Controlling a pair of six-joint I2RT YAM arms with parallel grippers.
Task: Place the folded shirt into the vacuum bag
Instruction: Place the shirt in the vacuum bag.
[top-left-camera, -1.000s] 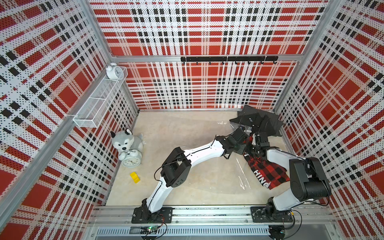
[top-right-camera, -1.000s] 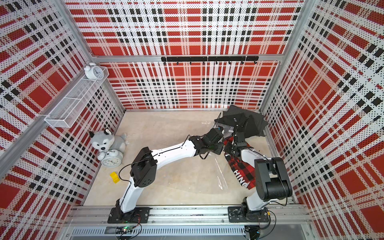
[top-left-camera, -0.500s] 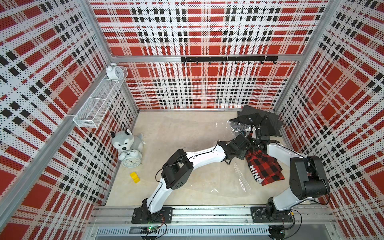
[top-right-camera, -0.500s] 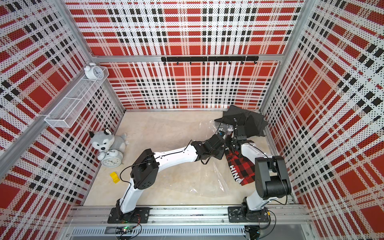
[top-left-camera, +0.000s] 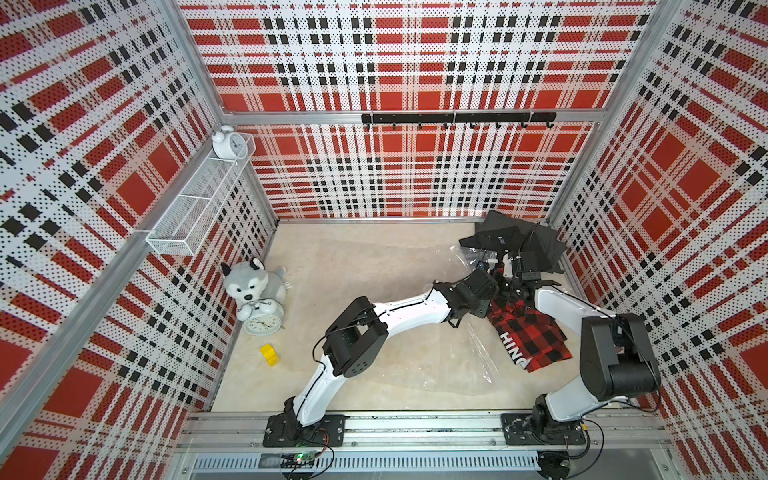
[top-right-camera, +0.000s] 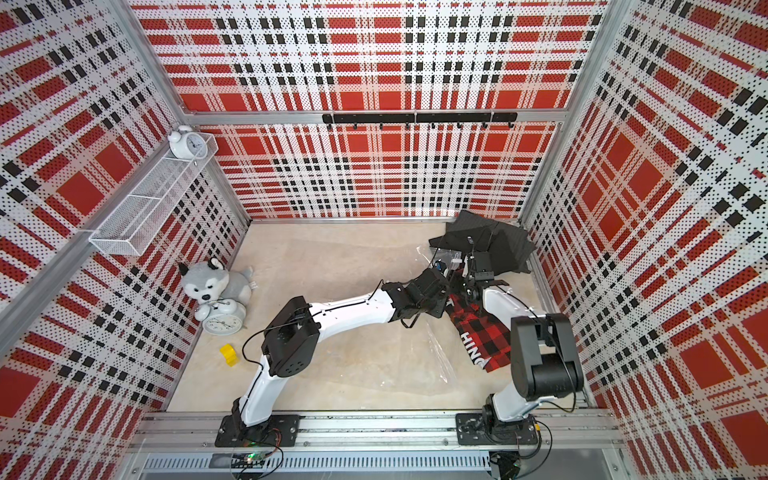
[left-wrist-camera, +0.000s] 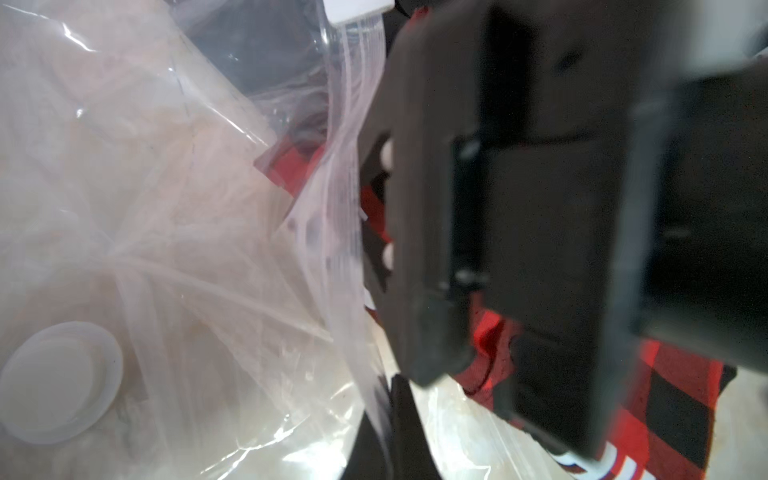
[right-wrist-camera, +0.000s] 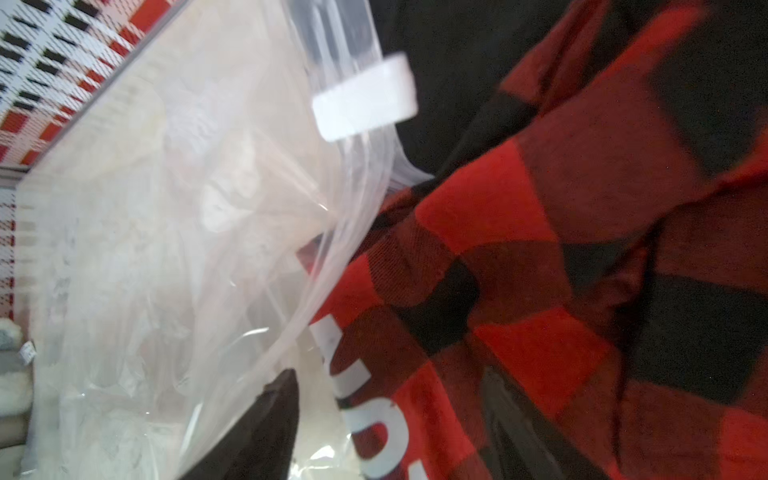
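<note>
The folded shirt (top-left-camera: 528, 337) (top-right-camera: 485, 338) is red-and-black check with white letters and lies at the right of the floor. The vacuum bag (top-left-camera: 478, 359) (top-right-camera: 439, 358) is clear crinkly plastic spread over the floor beside it. My left gripper (top-left-camera: 497, 286) (left-wrist-camera: 392, 386) is shut on the bag's zip edge, holding the mouth up next to the shirt. The bag's round white valve cap (left-wrist-camera: 58, 386) and white slider clip (right-wrist-camera: 365, 97) show. My right gripper (top-left-camera: 515, 290) (right-wrist-camera: 386, 399) is open just above the shirt (right-wrist-camera: 540, 270), a finger on either side of the cloth.
A black cloth heap (top-left-camera: 515, 241) fills the back right corner, just behind both grippers. A husky plush (top-left-camera: 249, 282), an alarm clock (top-left-camera: 262, 322) and a yellow block (top-left-camera: 270, 354) sit along the left wall. A wire shelf (top-left-camera: 195, 208) hangs on that wall.
My right gripper has opened and let go of the shirt, which has settled a little nearer the bag mouth. The left gripper has stayed shut on the bag edge, shifting slightly forward.
</note>
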